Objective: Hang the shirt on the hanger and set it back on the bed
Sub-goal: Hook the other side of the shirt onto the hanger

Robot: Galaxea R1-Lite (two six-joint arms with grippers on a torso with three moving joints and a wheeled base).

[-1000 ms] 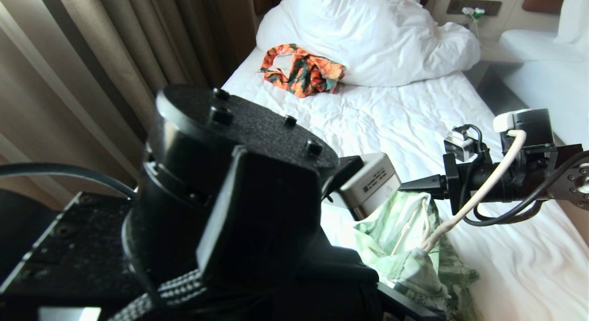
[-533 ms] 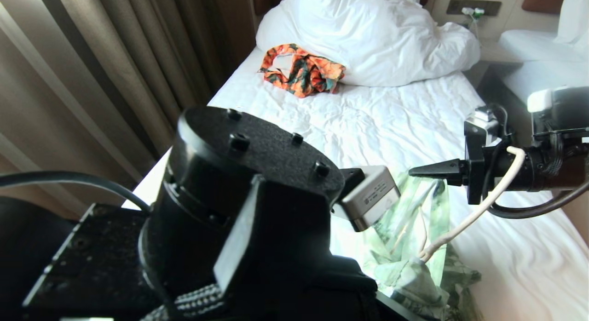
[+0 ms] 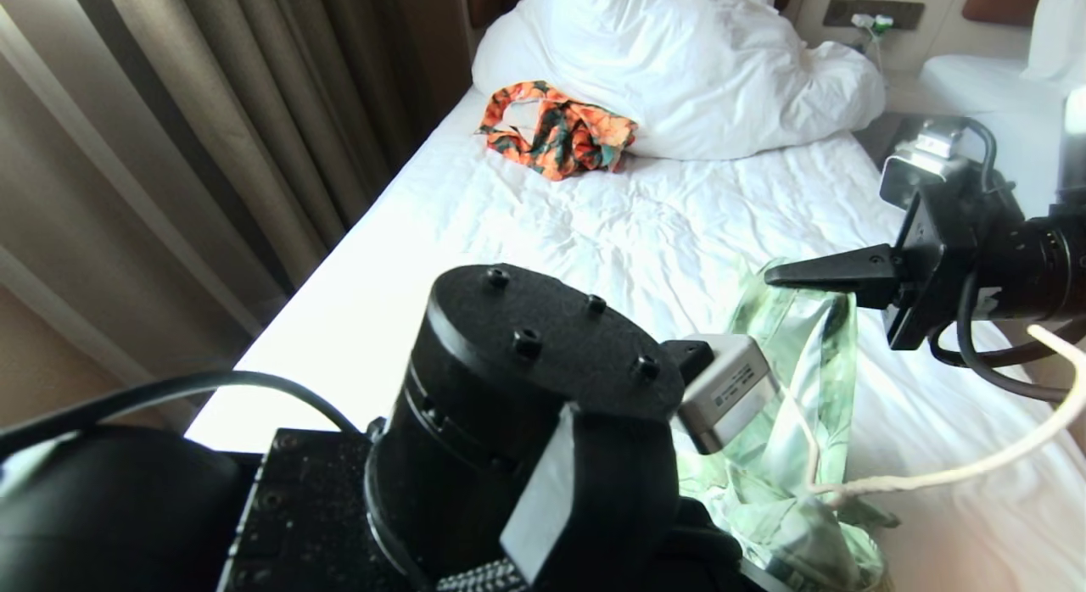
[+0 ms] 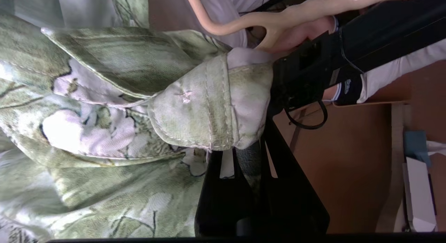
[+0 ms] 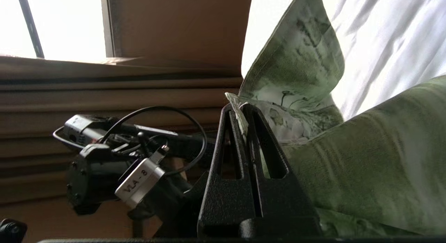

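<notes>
Now, right gripper [image 5: 243, 112]: clamped on the shirt [image 3: 793, 354] edge, above the bed [image 3: 594, 227].
Left gripper [image 4: 240, 156]: pinching the shirt collar beside the hanger [image 4: 278, 18].

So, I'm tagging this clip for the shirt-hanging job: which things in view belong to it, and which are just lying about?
Part of the job:
- shirt, pinched by the right gripper and the left gripper
- hanger, cream wire across the shirt
- bed

Just lying about:
- orange patterned garment
- white duvet
- curtains
- neighbouring bed
</notes>
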